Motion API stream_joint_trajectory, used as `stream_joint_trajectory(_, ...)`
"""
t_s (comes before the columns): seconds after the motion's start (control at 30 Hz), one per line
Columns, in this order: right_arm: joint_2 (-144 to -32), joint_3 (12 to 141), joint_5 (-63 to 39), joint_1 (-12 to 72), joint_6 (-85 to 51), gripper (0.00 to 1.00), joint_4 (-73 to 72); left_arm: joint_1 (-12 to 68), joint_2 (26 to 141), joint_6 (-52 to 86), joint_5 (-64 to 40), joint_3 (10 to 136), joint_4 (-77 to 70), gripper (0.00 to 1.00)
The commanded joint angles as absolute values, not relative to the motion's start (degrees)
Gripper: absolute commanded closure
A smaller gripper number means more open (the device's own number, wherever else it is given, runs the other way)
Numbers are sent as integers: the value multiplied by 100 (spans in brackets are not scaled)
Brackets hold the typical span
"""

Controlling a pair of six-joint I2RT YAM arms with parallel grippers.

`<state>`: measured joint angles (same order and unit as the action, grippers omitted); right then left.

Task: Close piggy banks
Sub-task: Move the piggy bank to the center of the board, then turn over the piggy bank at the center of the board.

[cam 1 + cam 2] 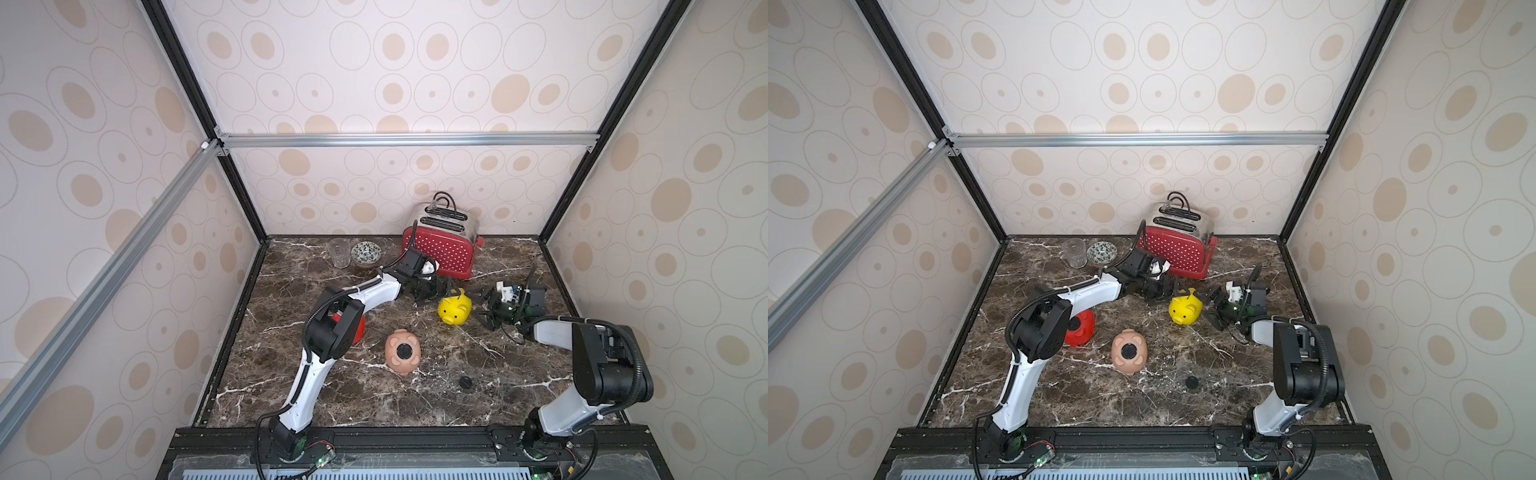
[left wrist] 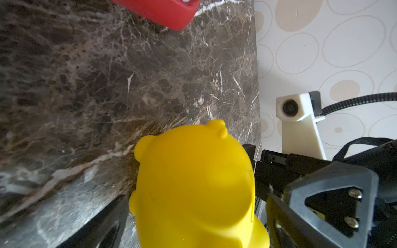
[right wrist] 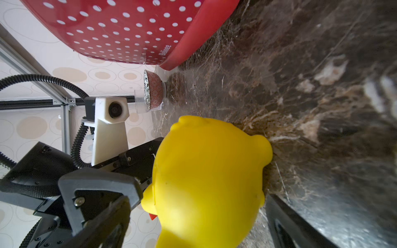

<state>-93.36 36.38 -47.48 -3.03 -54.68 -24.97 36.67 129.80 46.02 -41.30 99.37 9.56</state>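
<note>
Cream wallpaper printed with beige ovals closes in a dark, white-veined marble worktop [image 1: 415, 407]. We find the yellow piggy bank [image 1: 455, 309] standing on its own feet toward the back, snout turned to the front, near the red dotted toaster [image 1: 442, 249]. Both arms reach in to it, one from each side.

Our left tool [image 1: 445, 291] sits at the pig's left side, released. In the left wrist view its fingers [image 2: 103, 227] stand wide to either side of the yellow body. Our right tool [image 1: 481, 309] is likewise released, its fingers splayed just beside the pig's other flank.

The pale pink piggy bank [image 1: 402, 352] lies on its back nearer the front, feet up, the round in its belly showing black. The red piggy bank [image 1: 1079, 328] lies mostly hidden behind the left arm's elbow, and it too shows a black round.

A loose black cap [image 1: 465, 381] rests on the worktop, apart from all three pigs. A clear glass [image 1: 338, 252] and a patterned bowl [image 1: 365, 253] stand side by side at the back wall.
</note>
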Motion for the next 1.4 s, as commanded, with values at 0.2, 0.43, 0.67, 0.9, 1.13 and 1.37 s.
stream_joint_trajectory(0.2,-9997,3173,-4983,-315,-6001,0,-4347,3623,12677,4606,-4226,9795,845,5)
stream_joint_trajectory(0.43,-10564,3049,-5124,-300,-6565,0,-5554,3637,12706,4659,-4271,9782,751,8)
stream_joint_trajectory(0.67,-10810,3054,-5239,-272,-6918,0,-6124,3632,12730,4738,-4272,9705,642,13)
stream_joint_trajectory(0.9,-10887,3083,-5374,-224,-7123,0,-6267,3643,12772,4791,-4250,9694,613,18)
stream_joint_trajectory(1.13,-11128,3081,-5491,-193,-7597,0,-6945,3675,12855,4843,-4248,9694,544,19)
stream_joint_trajectory(1.37,-11002,3147,-5611,-178,-7910,0,-7188,3682,12874,4801,-4230,9650,605,20)
